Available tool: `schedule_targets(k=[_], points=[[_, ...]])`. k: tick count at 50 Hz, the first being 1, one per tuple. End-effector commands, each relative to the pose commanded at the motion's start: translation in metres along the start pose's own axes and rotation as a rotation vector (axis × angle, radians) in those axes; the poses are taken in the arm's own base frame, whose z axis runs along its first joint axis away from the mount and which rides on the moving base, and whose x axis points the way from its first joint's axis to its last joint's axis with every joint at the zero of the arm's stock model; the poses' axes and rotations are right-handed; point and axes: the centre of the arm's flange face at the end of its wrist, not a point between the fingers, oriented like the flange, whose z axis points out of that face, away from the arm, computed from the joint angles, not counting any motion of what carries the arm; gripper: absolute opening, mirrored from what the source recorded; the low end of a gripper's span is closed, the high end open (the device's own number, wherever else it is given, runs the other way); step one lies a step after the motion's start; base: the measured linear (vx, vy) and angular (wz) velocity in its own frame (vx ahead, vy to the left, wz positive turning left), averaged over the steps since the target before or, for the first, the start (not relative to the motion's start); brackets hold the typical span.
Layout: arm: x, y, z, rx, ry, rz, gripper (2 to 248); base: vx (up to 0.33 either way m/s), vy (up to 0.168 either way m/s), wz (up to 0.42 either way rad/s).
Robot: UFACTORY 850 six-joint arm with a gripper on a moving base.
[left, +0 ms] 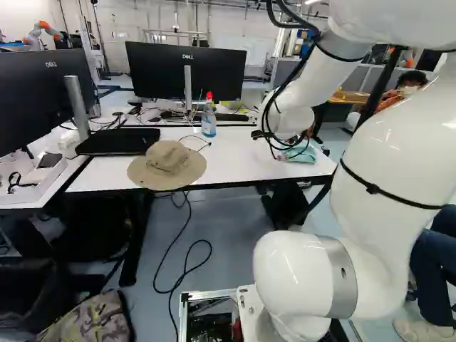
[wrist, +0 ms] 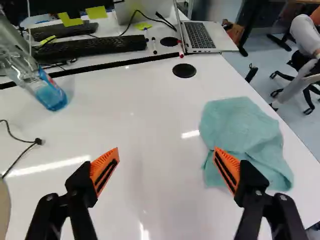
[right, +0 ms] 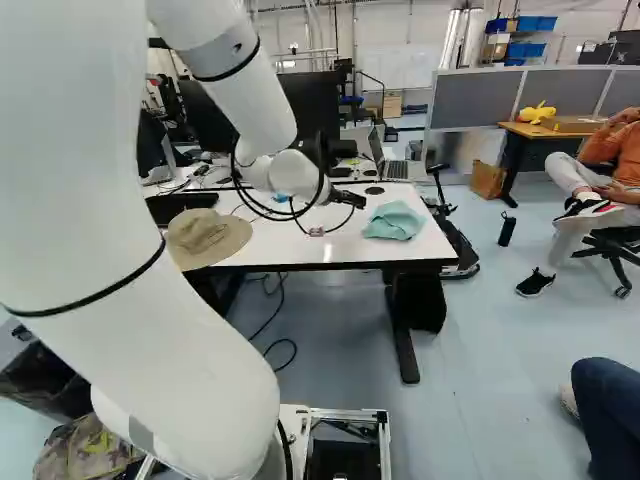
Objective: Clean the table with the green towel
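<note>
The gripper [right: 348, 200] is over the white table [right: 300, 256] in the right base view, partly hidden by the wrist and cables. In the wrist view the gripper [wrist: 166, 170] has its two orange-padded fingers wide apart, with only bare tabletop between them. A crumpled green towel [wrist: 245, 135] lies near the table's side edge, ahead of one finger and partly covered by its tip in that view; whether they touch I cannot tell. The towel [right: 393, 220] shows to the right of the gripper in the right base view.
A spray bottle [left: 209, 120] with a red top stands toward the table's back. A tan hat [left: 167, 164] lies at the front edge. Monitors [left: 187, 71], keyboards and a laptop [wrist: 202, 36] are behind. A person's leg [right: 612, 410] is at the right. Another robot [left: 43, 32] stands far back.
</note>
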Motion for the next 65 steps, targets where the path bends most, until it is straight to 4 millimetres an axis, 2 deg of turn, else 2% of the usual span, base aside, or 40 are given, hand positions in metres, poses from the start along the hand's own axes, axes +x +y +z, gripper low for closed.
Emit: schedule_targets(k=[16, 34, 50, 65], points=[[-0.045, -0.024, -0.029, 0.053, 0.086, -0.033, 247, 0.0, 0.0, 0.0], [-0.087, -0.041, -0.057, 0.103, 0.163, -0.059, 247, 0.0, 0.0, 0.0], [-0.117, -0.049, -0.077, 0.138, 0.215, -0.075, 247, 0.0, 0.0, 0.0], [-0.137, -0.052, -0.09, 0.161, 0.249, -0.084, 247, 0.0, 0.0, 0.0]])
